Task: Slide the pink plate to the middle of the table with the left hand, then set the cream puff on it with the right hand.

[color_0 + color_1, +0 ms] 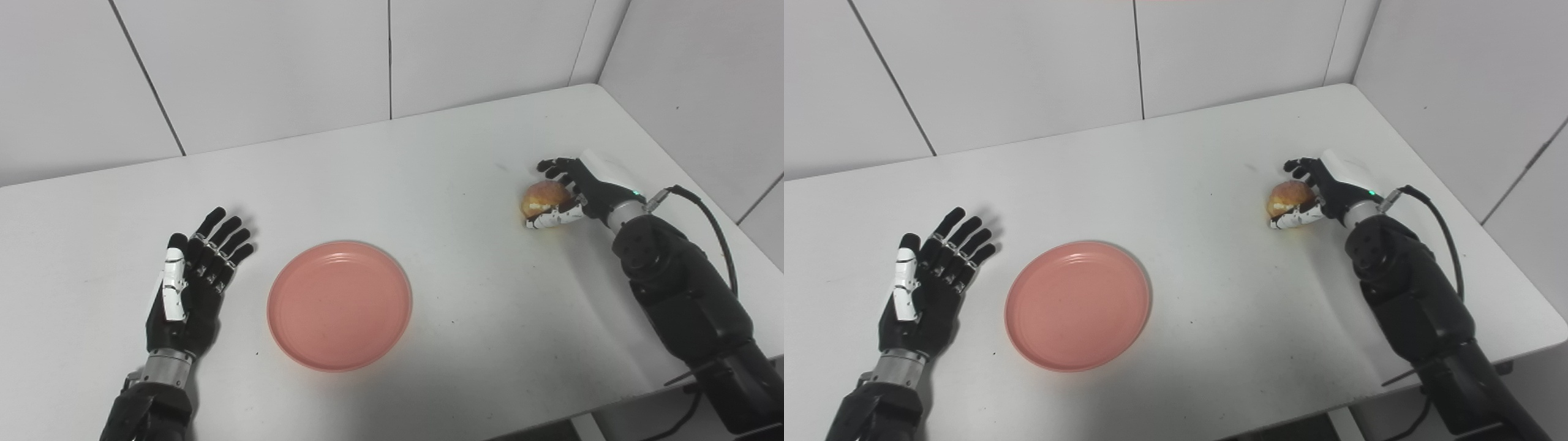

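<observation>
A pink plate (339, 305) is sitting near the middle of a white table (429, 159), so the sliding step looks done, and the left hand (195, 275) is lying flat just beside it with fingers spread, holding nothing. Well apart on the right, the right hand (566, 195) is curling its fingers around the cream puff (543, 198), which still needs carrying to the plate. No brands, labels or writing are showing anywhere.

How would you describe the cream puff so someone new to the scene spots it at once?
Start at the white table and go to its right side, well away from the pink plate near the middle. There the right robot hand wraps around the cream puff. It is the only small, round, golden-brown item, with pale filling showing at its lower edge.
</observation>
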Tool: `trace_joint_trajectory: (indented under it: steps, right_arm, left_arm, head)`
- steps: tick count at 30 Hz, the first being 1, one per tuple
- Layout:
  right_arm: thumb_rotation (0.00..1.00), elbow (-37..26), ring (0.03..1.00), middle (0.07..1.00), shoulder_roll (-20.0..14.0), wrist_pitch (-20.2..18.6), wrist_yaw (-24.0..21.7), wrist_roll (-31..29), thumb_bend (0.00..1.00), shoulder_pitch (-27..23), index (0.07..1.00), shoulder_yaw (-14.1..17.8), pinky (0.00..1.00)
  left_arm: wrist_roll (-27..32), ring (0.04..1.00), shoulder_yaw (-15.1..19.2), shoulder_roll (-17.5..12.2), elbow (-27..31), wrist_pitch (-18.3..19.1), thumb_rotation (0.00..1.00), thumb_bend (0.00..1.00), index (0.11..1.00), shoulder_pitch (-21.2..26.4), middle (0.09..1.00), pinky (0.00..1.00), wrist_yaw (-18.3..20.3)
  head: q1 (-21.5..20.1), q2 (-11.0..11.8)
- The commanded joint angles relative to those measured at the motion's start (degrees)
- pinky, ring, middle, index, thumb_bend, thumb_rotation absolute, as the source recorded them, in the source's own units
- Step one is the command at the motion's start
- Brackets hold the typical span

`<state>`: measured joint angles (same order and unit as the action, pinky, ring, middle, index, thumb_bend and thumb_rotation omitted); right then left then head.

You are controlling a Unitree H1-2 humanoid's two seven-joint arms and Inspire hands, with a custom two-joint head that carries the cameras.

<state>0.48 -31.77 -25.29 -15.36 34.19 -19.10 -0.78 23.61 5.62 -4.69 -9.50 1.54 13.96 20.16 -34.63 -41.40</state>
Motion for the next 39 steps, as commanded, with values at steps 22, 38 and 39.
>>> trace_joint_trajectory:
  steps: [22,38,39]
  right_arm:
    - [0.0,-5.4,0.423,0.446,-0.8,-1.6,-0.3,4.3,0.52,-1.2,0.536,1.4,0.34]
    - [0.0,-20.3,0.393,0.427,1.7,-1.5,-6.4,7.2,0.52,-5.9,0.542,-2.0,0.32]
    - [0.0,-20.9,0.395,0.427,1.9,-1.5,-7.4,7.2,0.52,-6.5,0.542,-2.4,0.32]
  left_arm:
    - [-0.1,0.845,-0.5,0.6,0.0,-0.1,1.0,0.48,0.839,-2.5,0.848,0.84,-0.6]
    - [-0.6,0.844,-1.2,2.8,0.9,0.1,1.0,0.47,0.829,-2.9,0.842,0.85,-2.7]
    - [-0.9,0.844,-1.4,3.1,1.1,0.1,1.0,0.47,0.828,-2.9,0.841,0.85,-3.0]
  head:
    - [1.7,0.0]
    - [5.8,-0.2]
    - [7.2,-0.2]
